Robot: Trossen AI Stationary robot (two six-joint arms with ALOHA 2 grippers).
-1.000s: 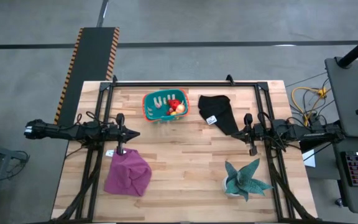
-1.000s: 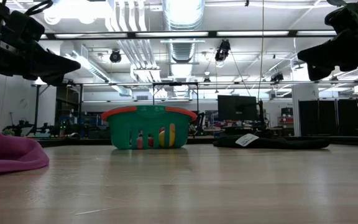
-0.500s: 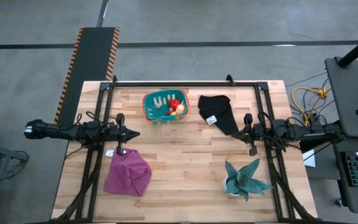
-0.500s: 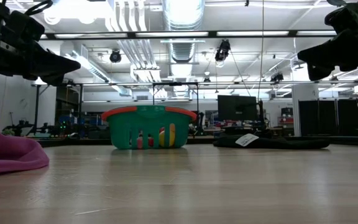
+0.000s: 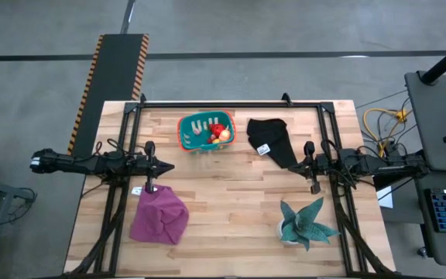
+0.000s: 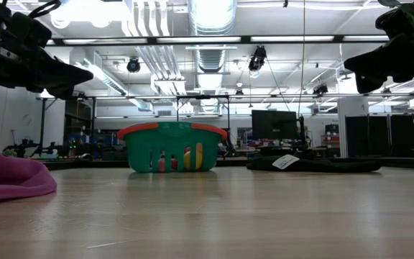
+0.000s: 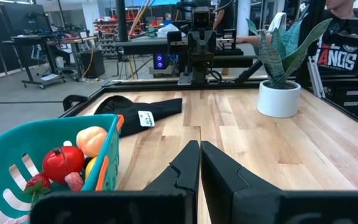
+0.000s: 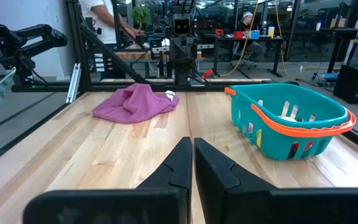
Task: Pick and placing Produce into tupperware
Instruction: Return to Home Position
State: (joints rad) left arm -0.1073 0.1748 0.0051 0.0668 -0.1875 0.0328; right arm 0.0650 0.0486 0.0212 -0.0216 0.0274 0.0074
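At the near edge of the table (image 5: 231, 203), the purple cloth (image 5: 159, 217) lies on the left and the potted plant (image 5: 307, 223) stands on the right, with bare wood between them. Farther in, the left gripper (image 5: 167, 167) hangs over the left side, just beyond the purple cloth, its fingers pressed together on nothing. The right gripper (image 5: 293, 165) mirrors it on the right side, likewise clenched and empty, by the near tip of the black cloth (image 5: 272, 138). They face each other across a wide open strip of boards. Close to the far edge sits the tupperware (image 5: 185, 132), well apart from both grippers. The produce (image 5: 220, 132) lies inside it, bunched at its right end. The black cloth lies just beside it, not touching.
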